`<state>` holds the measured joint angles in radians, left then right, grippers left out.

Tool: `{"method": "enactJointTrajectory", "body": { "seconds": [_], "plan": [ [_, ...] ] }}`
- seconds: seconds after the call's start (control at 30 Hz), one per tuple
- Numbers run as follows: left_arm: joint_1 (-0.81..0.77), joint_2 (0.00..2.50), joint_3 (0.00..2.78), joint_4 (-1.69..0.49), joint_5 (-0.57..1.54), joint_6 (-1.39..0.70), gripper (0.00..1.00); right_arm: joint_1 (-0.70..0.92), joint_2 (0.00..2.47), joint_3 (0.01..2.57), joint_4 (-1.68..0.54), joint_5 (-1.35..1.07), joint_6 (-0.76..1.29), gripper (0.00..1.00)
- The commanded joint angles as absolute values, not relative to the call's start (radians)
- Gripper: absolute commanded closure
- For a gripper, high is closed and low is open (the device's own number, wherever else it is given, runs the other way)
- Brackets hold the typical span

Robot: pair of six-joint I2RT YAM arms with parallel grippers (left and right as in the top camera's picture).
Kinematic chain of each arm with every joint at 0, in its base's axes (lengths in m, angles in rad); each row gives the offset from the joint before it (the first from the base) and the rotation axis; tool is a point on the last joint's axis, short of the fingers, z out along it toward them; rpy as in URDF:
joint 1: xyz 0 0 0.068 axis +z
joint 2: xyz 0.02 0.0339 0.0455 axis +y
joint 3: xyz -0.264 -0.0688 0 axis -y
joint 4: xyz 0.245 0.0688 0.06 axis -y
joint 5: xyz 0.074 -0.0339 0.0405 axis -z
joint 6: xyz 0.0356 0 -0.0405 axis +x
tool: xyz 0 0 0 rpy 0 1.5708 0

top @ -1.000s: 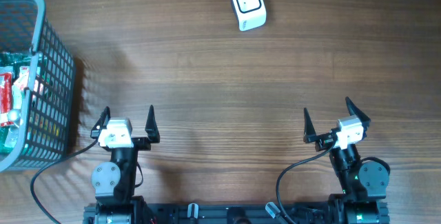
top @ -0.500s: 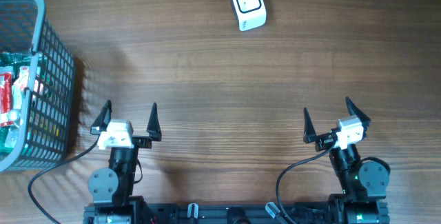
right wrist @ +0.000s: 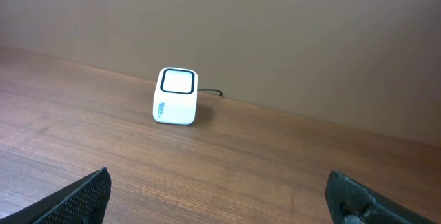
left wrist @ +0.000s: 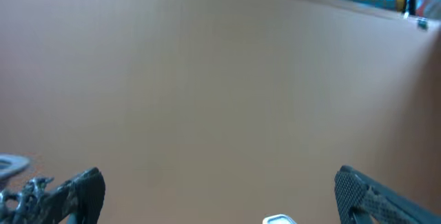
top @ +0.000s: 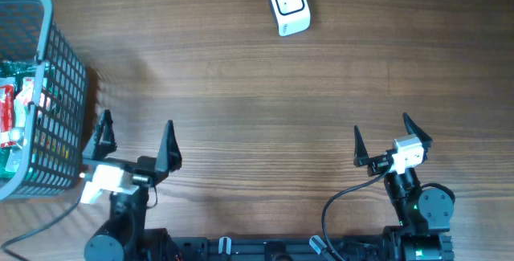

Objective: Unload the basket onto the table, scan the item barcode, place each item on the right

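Fingers (top: 171, 144) wide: left gripper (top: 136, 135), right gripper (top: 383, 135) empty; we judge left placed beside grey plastic mesh basket (top: 68, 100) for pickup.

Basket (top: 68, 76): you lose its left part past the overhead's edge. Packets (top: 14, 108) inside sit behind mesh, labels too small to read, perhaps snacks. Left wrist view is blurred; fingertips (left wrist: 72, 189) of the left gripper (left wrist: 220, 193) are cropped at the bottom edge.

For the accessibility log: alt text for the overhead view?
The left gripper and right gripper are open and empty at the near edge of the table; a white scanner sits far centre, a grey basket of packaged items at left.
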<state>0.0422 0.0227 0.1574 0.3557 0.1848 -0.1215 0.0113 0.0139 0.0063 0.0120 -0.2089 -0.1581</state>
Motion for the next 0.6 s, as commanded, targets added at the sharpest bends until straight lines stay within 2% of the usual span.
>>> {"method": "enactJointTrajectory", "body": {
  "seconds": [0.0,0.13,0.33,0.4,0.47,0.57],
  "plan": [
    [0.048,0.044,0.416,0.105,0.192,-0.221,0.0,0.009,0.018,0.005,0.017,-0.214,-0.157,0.0],
    [0.048,0.239,0.832,-0.297,0.186,-0.213,0.0,0.009,0.018,0.005,0.017,-0.214,-0.157,0.0],
    [0.048,0.817,1.492,-1.017,0.258,-0.214,0.0,0.009,0.018,0.005,0.017,-0.214,-0.157,0.0],
    [0.048,0.951,1.58,-1.093,0.258,-0.214,0.0,0.009,0.018,0.005,0.017,-0.214,-0.157,0.0],
    [0.048,1.054,1.588,-1.069,0.258,-0.218,0.0,0.009,0.018,0.005,0.017,-0.214,-0.157,0.0],
    [0.049,1.158,1.588,-1.095,0.15,-0.215,0.0,0.009,0.018,0.005,0.017,-0.214,-0.157,0.0]
  ]
}}
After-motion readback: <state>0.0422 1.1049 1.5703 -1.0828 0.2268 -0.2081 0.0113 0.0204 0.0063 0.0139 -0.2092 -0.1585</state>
